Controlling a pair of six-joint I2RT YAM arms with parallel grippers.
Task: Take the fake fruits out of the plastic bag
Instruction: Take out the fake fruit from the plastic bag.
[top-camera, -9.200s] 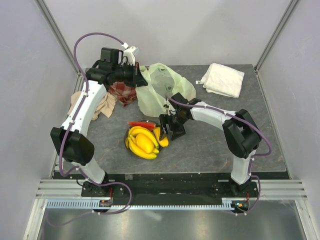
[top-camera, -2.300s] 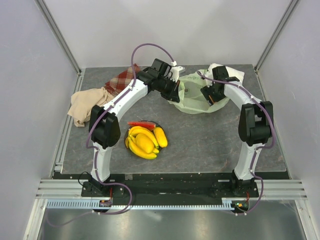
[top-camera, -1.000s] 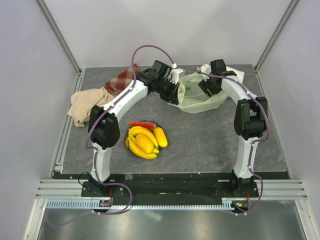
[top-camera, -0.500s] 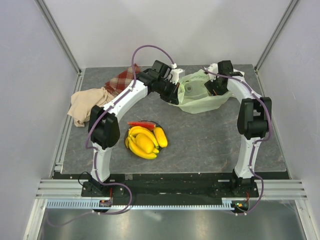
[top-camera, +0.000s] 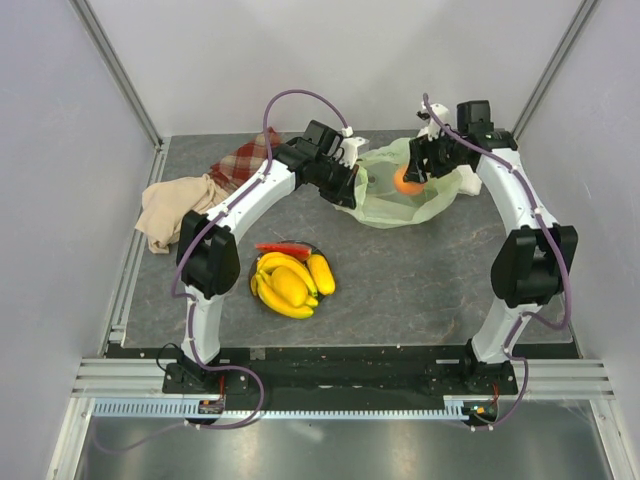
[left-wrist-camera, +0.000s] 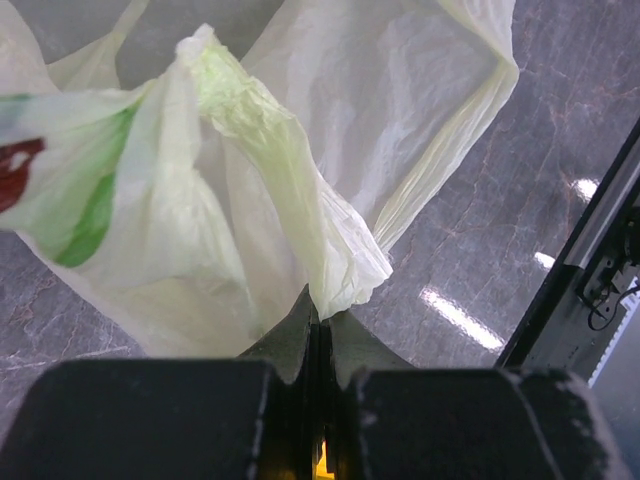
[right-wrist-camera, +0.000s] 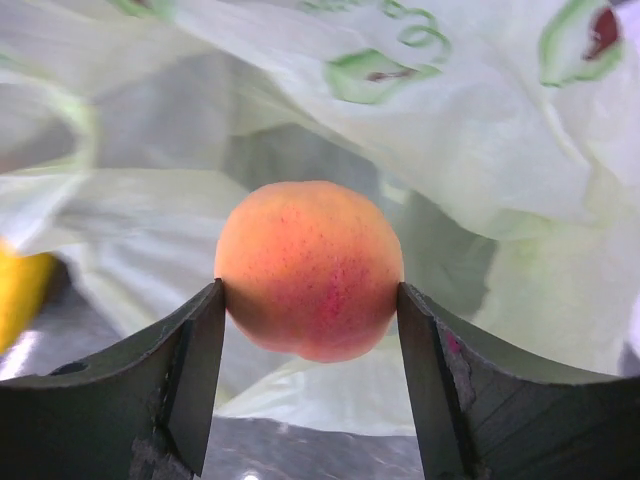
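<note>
The pale yellow-green plastic bag (top-camera: 395, 195) lies at the back of the table, its mouth held up. My left gripper (left-wrist-camera: 318, 330) is shut on a fold of the bag's edge (left-wrist-camera: 340, 270). An orange-pink peach (right-wrist-camera: 308, 268) sits between the fingers of my right gripper (right-wrist-camera: 310, 330), both pads touching it, lifted above the bag's opening; from above the peach (top-camera: 406, 179) shows at the right gripper (top-camera: 412, 176). A yellow banana bunch (top-camera: 275, 295), yellow oblong fruits (top-camera: 320, 273) and a red watermelon slice (top-camera: 280, 247) lie together near the table's middle front.
A red checked cloth (top-camera: 240, 160) lies at the back left and a beige cloth (top-camera: 178, 208) left of it. A white towel (top-camera: 468, 183) peeks out behind the right arm. The cage's metal frame (left-wrist-camera: 590, 250) runs along the table edge.
My right gripper has come up and back out of the bag with the peach in it, moving right. The left gripper keeps its hold on the bag's edge.
</note>
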